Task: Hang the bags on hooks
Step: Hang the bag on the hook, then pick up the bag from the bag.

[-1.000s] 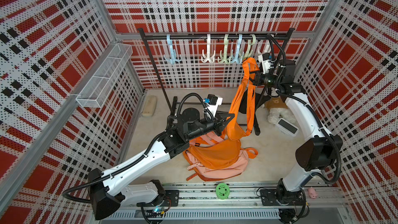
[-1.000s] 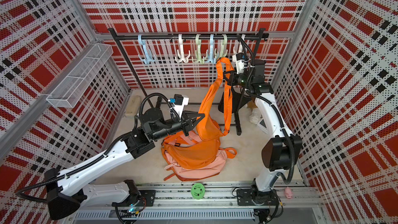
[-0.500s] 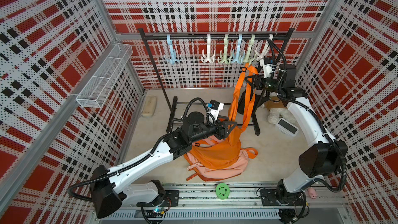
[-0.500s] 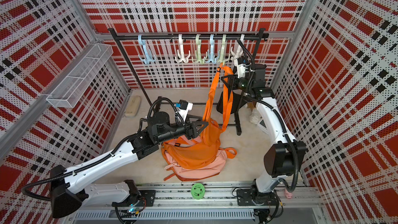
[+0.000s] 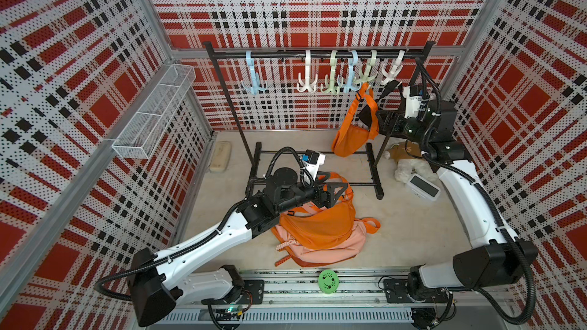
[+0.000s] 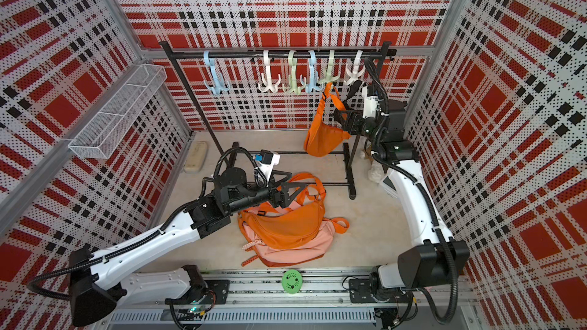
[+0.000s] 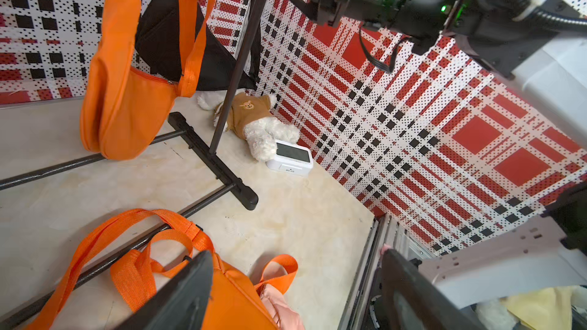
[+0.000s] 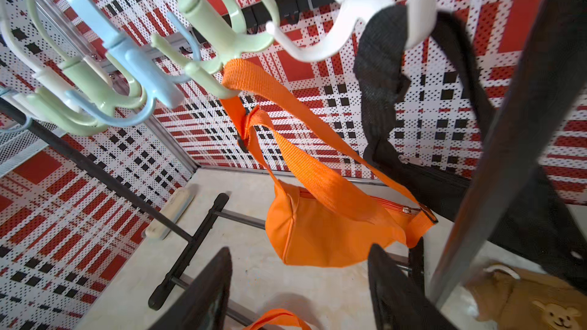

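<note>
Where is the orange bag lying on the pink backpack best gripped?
Its strap, which loops up clear of the orange bag body. Come from above, closing across the flat webbing; the body looks too wide and slack to pinch.

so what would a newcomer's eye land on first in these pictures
First, the bright orange sling bag, hanging by its strap from a pale green hook near the right end of the black rack's rail. Next, a second orange bag lying on a pink backpack in the middle of the floor. Around it all stand loud red plaid walls.
</note>
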Action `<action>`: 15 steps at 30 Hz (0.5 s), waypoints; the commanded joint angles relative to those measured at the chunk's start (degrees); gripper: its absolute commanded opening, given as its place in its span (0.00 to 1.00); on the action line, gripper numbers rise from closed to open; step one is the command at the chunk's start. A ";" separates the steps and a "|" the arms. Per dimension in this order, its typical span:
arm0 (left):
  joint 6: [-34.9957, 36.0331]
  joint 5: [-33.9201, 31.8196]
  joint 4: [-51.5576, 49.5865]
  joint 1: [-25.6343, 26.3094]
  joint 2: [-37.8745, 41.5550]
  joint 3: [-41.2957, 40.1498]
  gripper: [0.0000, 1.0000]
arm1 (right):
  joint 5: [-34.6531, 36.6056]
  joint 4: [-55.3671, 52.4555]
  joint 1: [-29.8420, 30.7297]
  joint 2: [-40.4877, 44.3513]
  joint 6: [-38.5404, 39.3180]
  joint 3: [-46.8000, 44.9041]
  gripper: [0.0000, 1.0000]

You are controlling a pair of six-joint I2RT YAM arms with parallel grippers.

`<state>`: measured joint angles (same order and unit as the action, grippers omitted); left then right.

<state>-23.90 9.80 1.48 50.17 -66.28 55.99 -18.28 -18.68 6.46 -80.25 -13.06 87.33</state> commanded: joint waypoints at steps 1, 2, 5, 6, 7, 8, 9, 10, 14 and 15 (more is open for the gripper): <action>0.08 -1.11 -0.29 -0.94 2.39 -1.26 0.85 | 2.88 2.66 0.37 2.62 0.70 -3.16 0.69; -0.04 -1.25 -0.55 -1.25 2.79 -1.55 0.86 | 3.20 2.52 0.69 3.73 0.88 -4.15 0.70; -0.81 -2.45 -1.58 -2.52 4.98 -2.87 0.86 | 6.24 1.91 3.47 7.94 2.77 -8.16 0.79; -1.48 -2.91 -1.76 -3.19 5.79 -3.63 0.86 | 8.01 1.27 5.02 9.39 4.10 -9.47 0.83; -2.58 -3.49 -1.91 -4.32 6.97 -4.59 0.86 | 10.37 0.16 7.16 10.84 5.66 -10.88 0.89; -3.71 -4.18 -2.20 -5.36 7.99 -5.61 0.86 | 12.04 -0.89 8.85 12.11 6.66 -12.06 0.94; -5.05 -5.15 -2.41 -6.53 9.35 -6.76 0.86 | 12.88 -2.07 10.36 13.22 7.35 -13.20 1.00; -6.73 -6.70 -2.82 -7.99 11.00 -8.29 0.86 | 13.33 -3.65 11.85 14.43 8.07 -14.35 1.00; -12.97 -8.49 -5.77 -15.34 18.71 -13.70 0.87 | 13.10 -8.19 19.10 19.64 10.18 -20.35 1.00; -14.29 -8.17 -7.15 -17.52 21.02 -15.09 0.87 | 12.58 -9.47 21.70 21.11 11.13 -21.99 1.00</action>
<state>-32.18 3.77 -2.22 36.47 -49.76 43.05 -6.81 -24.38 24.45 -62.19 -5.69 68.31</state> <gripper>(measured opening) 0.869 0.998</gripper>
